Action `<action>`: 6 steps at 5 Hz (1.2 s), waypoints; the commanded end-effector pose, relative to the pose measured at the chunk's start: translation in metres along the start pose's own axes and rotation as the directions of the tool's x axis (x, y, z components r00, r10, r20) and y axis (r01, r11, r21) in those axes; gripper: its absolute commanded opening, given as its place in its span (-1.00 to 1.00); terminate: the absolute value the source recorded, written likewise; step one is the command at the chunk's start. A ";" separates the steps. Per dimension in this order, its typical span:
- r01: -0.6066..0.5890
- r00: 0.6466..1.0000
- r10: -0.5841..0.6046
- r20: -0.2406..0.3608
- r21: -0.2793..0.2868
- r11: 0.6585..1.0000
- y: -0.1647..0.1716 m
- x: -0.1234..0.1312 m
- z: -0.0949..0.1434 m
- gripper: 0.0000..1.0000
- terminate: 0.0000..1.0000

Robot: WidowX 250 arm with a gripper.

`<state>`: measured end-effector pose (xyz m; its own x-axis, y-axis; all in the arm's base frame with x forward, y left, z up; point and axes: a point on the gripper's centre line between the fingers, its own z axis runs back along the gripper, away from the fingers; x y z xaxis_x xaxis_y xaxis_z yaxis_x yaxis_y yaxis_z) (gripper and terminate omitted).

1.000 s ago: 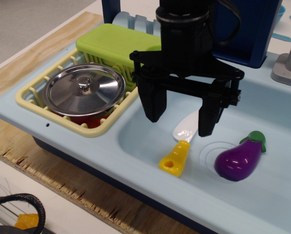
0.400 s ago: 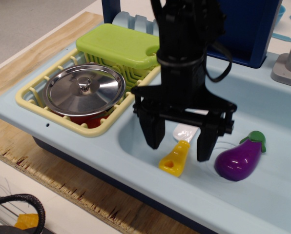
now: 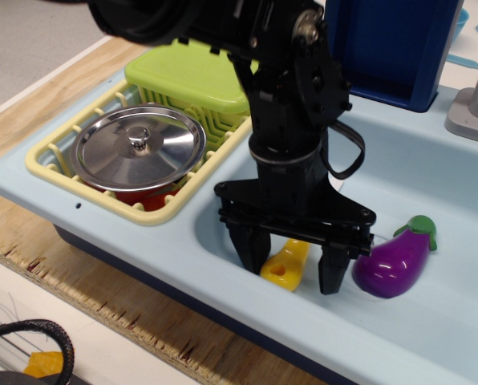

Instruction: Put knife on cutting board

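The knife (image 3: 287,265) lies in the light blue sink; only its yellow-orange handle with the round hole shows, the white blade is hidden behind my gripper. My black gripper (image 3: 292,271) is open and lowered into the sink, one finger on each side of the handle, not closed on it. The lime-green cutting board (image 3: 189,74) rests on the pale yellow rack at the back left, partly hidden by my arm.
A round steel lid (image 3: 139,147) sits in the yellow rack (image 3: 54,164). A purple eggplant (image 3: 393,261) lies just right of my gripper. The sink wall (image 3: 215,241) is close on the left. A dark blue panel (image 3: 391,44) stands behind.
My gripper has come down and slightly toward the front, from above the knife's blade to straddling its handle. The jaws stay open. The knife and eggplant have not moved.
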<state>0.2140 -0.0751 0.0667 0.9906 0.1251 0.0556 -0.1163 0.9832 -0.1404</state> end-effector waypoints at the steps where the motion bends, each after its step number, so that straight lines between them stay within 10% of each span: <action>1: -0.003 1.000 0.003 -0.008 -0.010 1.000 0.002 0.006 -0.011 -1.00 -1.00; 4: 0.161 0.987 -0.161 -0.001 0.036 0.986 -0.005 0.003 0.025 -1.00 -1.00; 6: -0.048 0.994 0.034 0.104 0.141 0.989 -0.016 -0.010 0.082 -1.00 -1.00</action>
<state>0.1989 -0.0766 0.1513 0.9392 0.2968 0.1728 -0.3070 0.9511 0.0348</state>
